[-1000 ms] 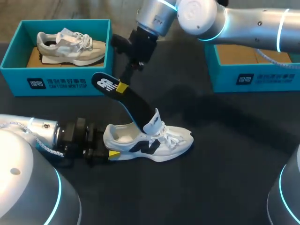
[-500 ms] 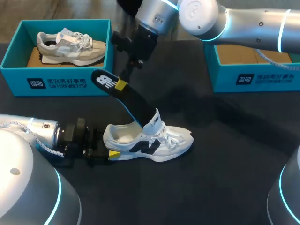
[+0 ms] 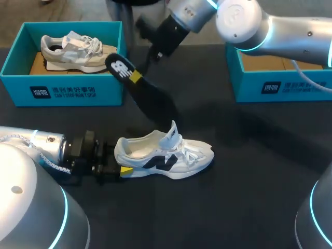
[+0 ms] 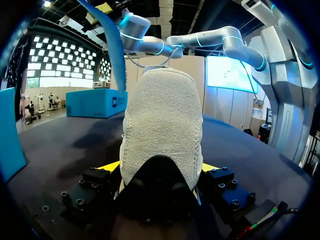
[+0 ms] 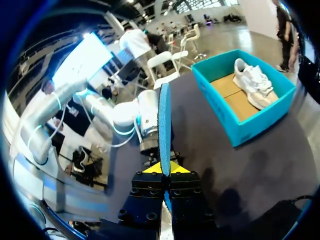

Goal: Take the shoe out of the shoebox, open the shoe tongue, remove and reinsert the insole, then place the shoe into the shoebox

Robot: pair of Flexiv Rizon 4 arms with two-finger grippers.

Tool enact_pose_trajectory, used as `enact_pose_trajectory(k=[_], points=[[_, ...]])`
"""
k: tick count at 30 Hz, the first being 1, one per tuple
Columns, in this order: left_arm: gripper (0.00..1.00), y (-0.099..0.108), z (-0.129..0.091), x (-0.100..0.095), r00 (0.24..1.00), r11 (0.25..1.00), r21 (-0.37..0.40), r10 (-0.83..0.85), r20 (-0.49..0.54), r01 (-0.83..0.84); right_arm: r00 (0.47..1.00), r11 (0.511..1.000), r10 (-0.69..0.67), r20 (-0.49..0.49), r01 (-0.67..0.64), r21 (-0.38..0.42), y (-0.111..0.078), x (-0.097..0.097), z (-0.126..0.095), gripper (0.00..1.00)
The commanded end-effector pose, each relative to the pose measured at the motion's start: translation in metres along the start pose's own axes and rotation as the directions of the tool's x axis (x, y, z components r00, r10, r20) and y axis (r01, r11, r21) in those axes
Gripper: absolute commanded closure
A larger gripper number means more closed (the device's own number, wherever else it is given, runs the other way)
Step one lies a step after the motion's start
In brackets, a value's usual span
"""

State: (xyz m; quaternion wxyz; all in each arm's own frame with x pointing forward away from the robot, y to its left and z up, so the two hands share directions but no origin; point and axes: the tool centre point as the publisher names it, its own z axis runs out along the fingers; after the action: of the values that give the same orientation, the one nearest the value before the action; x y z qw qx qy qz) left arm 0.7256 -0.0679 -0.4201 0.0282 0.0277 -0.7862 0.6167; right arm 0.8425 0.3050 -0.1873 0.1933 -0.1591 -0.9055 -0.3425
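2 grippers are engaged. Of these, the left gripper (image 4: 160, 167) is clamped on the heel of the white low-top sneaker with dark side logo (image 3: 166, 154), with 1 yellow tip at each side of the heel. That sneaker stands upright on the black table (image 3: 249, 197), outside both boxes, tongue raised. The right gripper (image 5: 165, 169) grasps the black foam insole with blue underside (image 3: 142, 91) near its heel end. The insole hangs tilted above and behind the sneaker, its toe end near the tongue. Behind the sneaker's heel side stands a teal cardboard shoebox (image 3: 62, 93) holding 1 grey-beige sneaker (image 3: 78, 52). A 2nd teal box (image 3: 280, 85) stands behind its toe side.
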Motion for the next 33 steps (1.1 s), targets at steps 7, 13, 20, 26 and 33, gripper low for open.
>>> enact_pose_trajectory(k=[7,13,20,26,33], points=[[1.0,0.004,0.002,-0.001,1.0,1.0,0.0,0.0,0.003,0.0,0.986,0.975,0.137,0.092,-0.119,-0.187,0.004,0.019,-0.039,1.0],[1.0,0.004,0.002,-0.001,1.0,1.0,0.0,0.0,0.003,0.0,0.983,0.947,0.171,0.069,-0.145,-0.286,0.012,0.033,-0.057,1.0],[1.0,0.004,0.002,-0.001,1.0,1.0,0.0,0.0,0.003,0.0,0.984,0.935,0.173,0.042,-0.151,-0.322,0.016,0.046,-0.082,1.0],[1.0,0.004,0.002,-0.001,1.0,1.0,0.0,0.0,0.003,0.0,0.986,0.929,0.169,0.016,-0.154,-0.337,0.005,0.049,-0.102,1.0],[1.0,0.004,0.002,-0.001,1.0,1.0,0.0,0.0,0.003,0.0,0.987,0.912,0.159,-0.003,-0.148,-0.381,-0.009,0.052,-0.117,1.0]])
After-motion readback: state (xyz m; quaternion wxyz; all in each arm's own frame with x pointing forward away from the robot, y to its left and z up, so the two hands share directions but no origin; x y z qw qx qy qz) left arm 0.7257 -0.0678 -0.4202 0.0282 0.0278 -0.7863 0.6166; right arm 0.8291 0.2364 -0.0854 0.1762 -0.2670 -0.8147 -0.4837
